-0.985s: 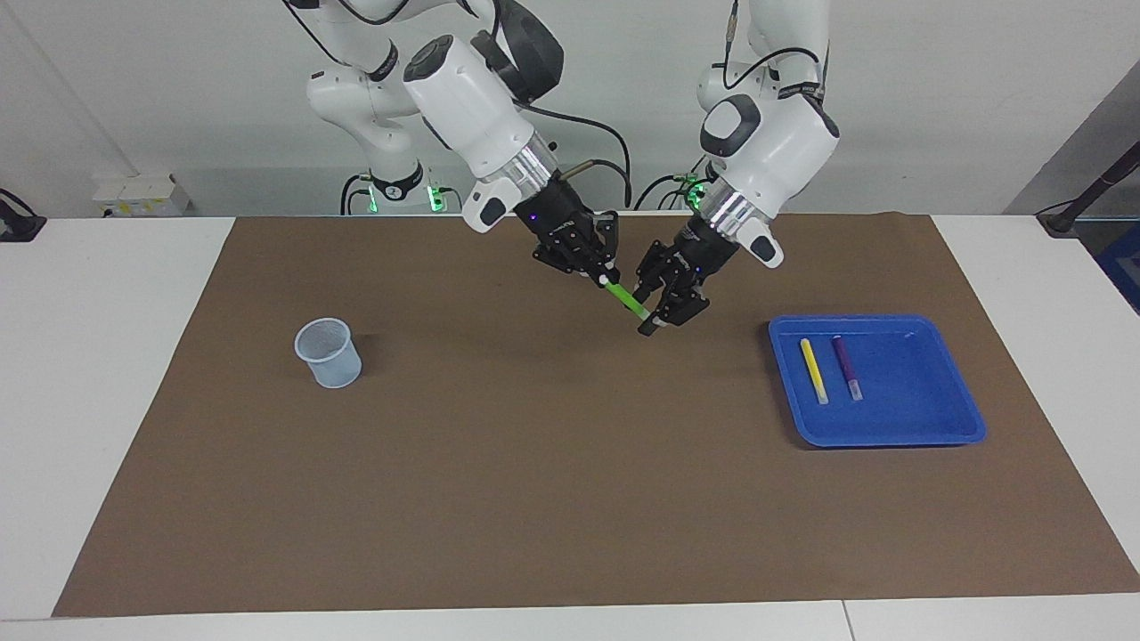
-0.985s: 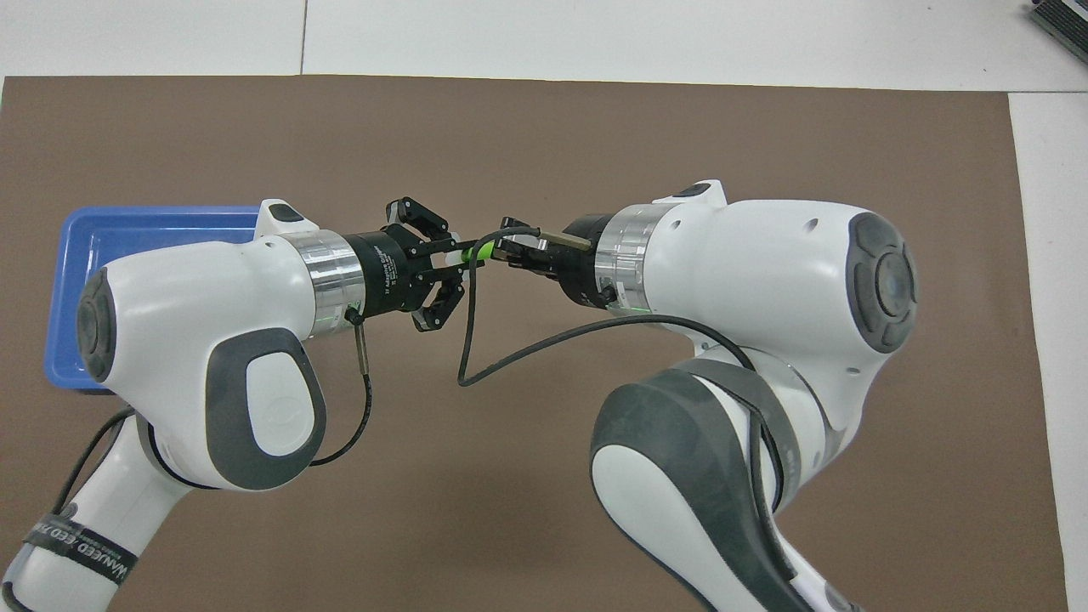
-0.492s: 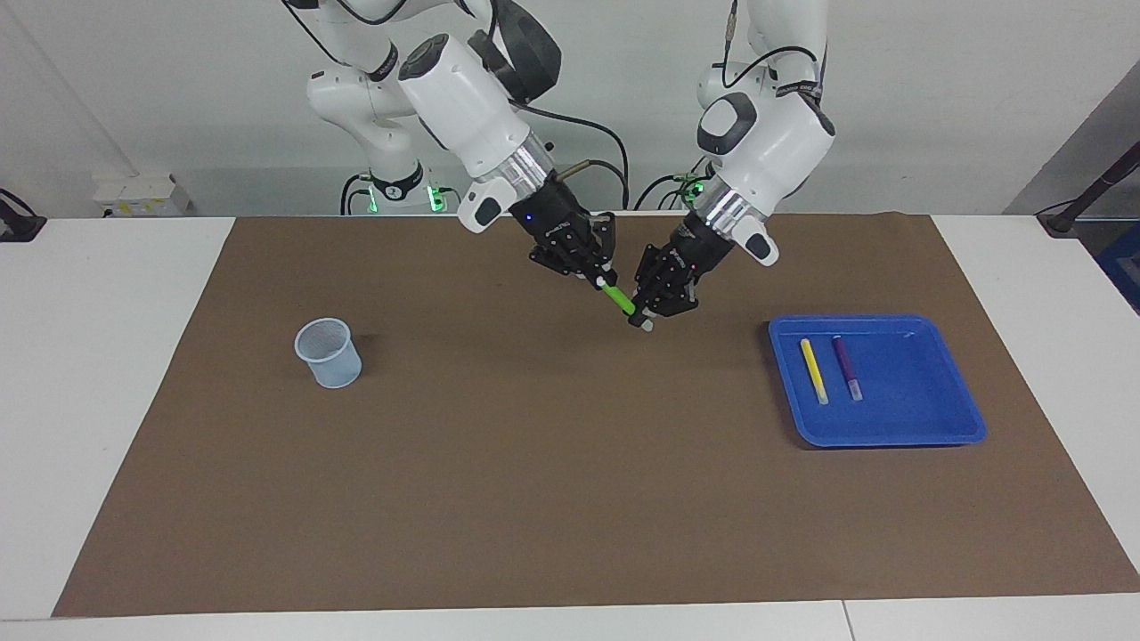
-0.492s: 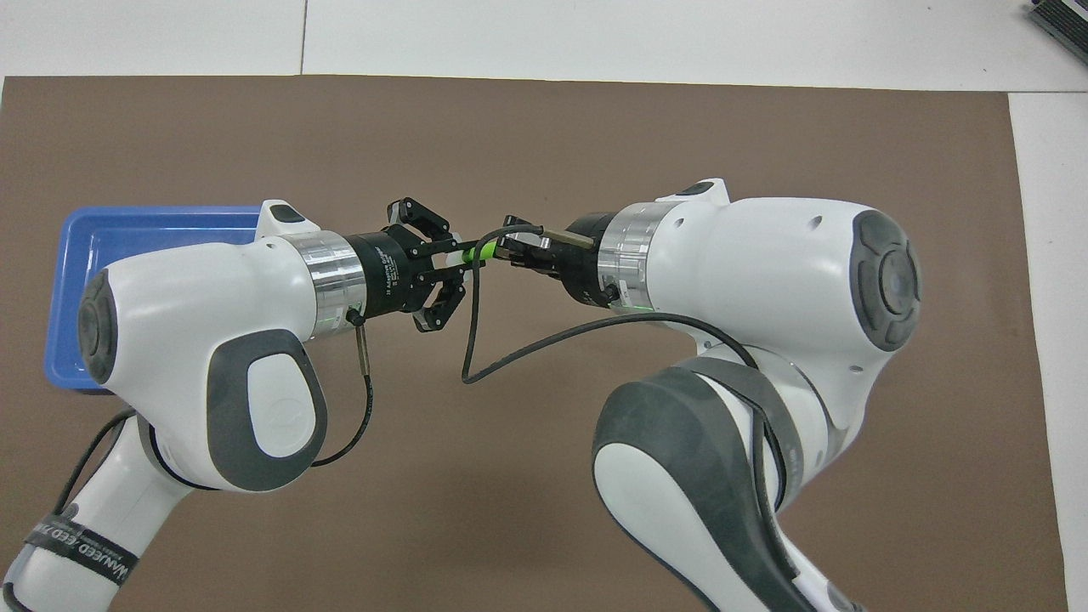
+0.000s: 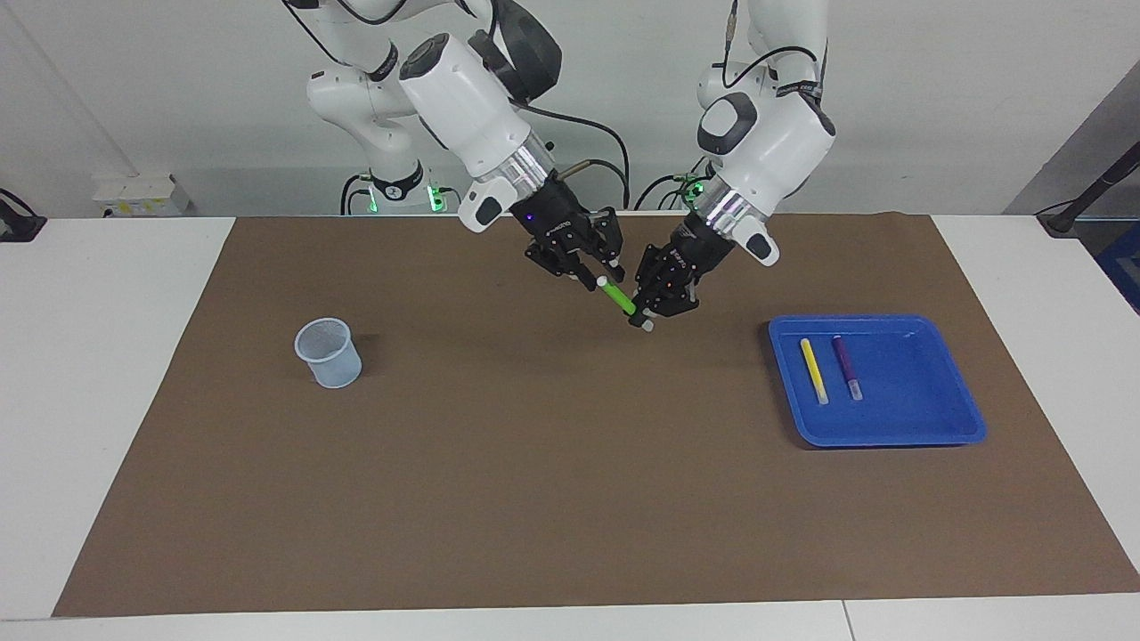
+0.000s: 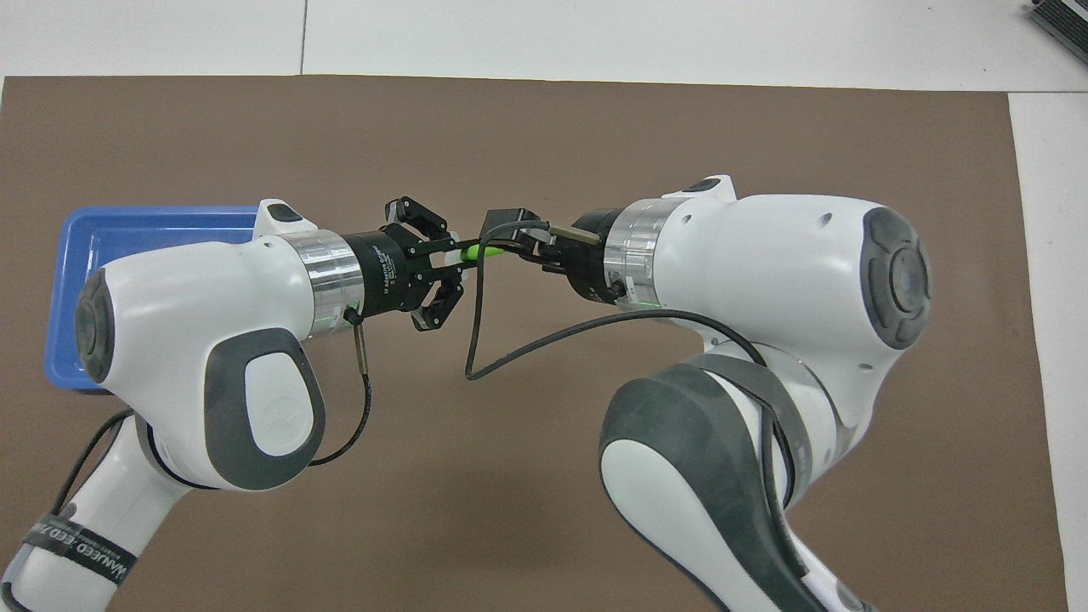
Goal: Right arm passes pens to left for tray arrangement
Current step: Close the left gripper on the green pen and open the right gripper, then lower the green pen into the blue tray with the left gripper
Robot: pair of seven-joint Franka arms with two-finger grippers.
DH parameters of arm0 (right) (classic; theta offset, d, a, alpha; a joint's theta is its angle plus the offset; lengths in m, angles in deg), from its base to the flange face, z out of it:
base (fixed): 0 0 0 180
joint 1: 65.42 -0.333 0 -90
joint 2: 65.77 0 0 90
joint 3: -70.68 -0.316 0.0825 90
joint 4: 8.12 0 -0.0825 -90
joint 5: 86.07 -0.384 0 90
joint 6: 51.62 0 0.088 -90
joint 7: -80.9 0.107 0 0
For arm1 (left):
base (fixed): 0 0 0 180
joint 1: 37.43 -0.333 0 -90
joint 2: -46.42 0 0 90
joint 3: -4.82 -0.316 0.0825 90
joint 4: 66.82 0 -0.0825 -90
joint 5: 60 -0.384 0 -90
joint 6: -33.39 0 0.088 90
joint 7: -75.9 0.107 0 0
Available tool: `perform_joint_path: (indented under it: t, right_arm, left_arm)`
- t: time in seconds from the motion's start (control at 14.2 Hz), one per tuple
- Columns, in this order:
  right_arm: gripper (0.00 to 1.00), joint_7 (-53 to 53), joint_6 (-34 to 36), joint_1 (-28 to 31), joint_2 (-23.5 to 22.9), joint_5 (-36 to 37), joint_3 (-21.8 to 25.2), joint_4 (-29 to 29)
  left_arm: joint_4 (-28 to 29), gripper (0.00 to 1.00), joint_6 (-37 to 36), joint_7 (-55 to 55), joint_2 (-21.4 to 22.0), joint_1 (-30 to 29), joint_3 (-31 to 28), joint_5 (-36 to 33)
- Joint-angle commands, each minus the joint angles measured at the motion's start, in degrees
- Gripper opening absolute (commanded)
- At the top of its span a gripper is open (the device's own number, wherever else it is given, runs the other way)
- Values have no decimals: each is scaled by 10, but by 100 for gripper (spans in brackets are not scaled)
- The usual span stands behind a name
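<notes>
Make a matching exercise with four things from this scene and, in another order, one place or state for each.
Things:
1. green pen
2. yellow pen
3. mesh cup
4. right gripper

Places or states:
A. lying in the blue tray beside the purple pen
B. open
C. held by the left gripper
D. standing on the brown mat

Pairs: 1-C, 2-A, 3-D, 4-B

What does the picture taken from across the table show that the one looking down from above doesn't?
Only the facing view shows the yellow pen and purple pen lying in the blue tray, and the mesh cup toward the right arm's end. Only the overhead view shows a dark object at the table's corner. Both show the green pen in the air over the mat, gripped by the left gripper, with the right gripper at its upper end.
</notes>
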Motion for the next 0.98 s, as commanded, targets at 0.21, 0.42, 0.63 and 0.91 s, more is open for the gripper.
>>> perform_joint_path:
  t: [0.21,0.42,0.63,0.91]
  right_arm:
    - [100,-140,168,91,27,134,-3,-16]
    - [100,-247,281,160,54,172,-2,-15]
    - [100,-327,379,211,85,216,-2,-15]
    - [100,-344,442,235,115,226,-1,-16]
  left_arm:
    - [10,0,-106,201,23,-52,-8,3]
    - [10,0,-195,371,34,-104,-8,-2]
    - [10,0,-242,472,38,-123,-8,-111]
    - [6,0,-323,630,44,-160,-9,-252]
